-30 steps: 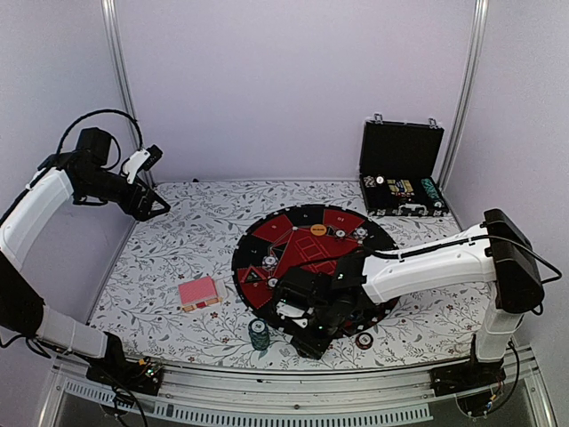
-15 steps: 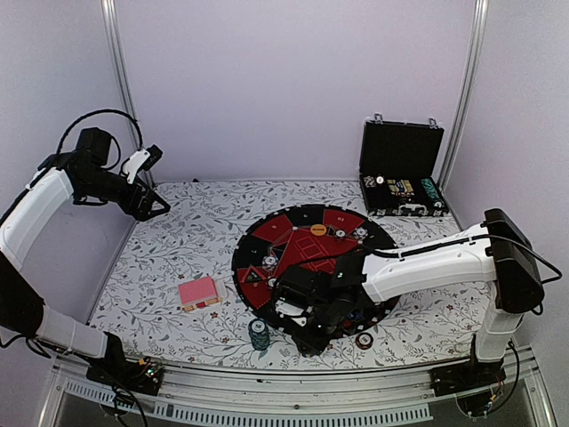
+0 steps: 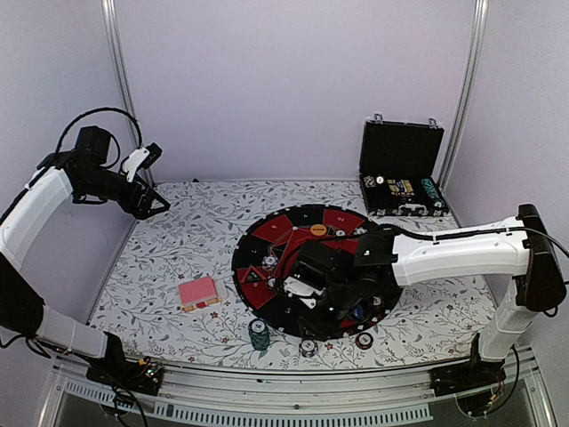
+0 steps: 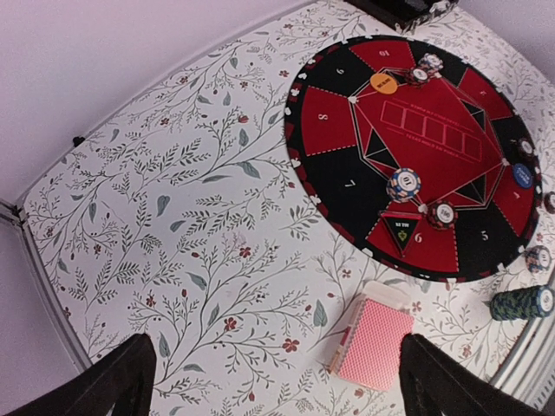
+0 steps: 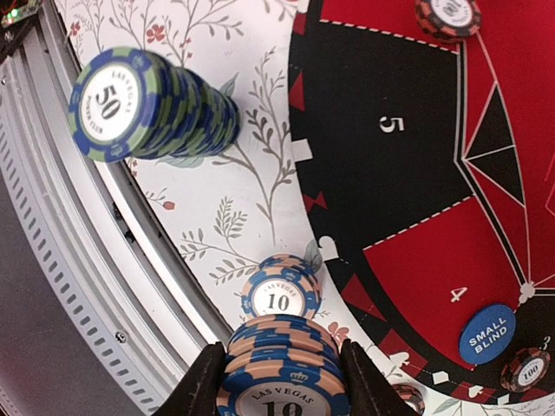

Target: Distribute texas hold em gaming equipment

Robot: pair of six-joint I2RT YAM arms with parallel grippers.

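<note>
While left fingers (image 4: 108,386) gape empty, right fingers (image 5: 201,390) clamp round striped-edge chip stack (image 5: 282,373).

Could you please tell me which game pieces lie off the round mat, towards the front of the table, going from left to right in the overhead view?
pink card deck → dark green chip stack → small blue-and-white chip stack → brown-red chip

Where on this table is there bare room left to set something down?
Widest: the floral cloth left of the round mat, behind the card deck. Also the far strip behind the mat. Crowded: the near edge, with the green chip stack and the right hand gripping blue chips.
</note>
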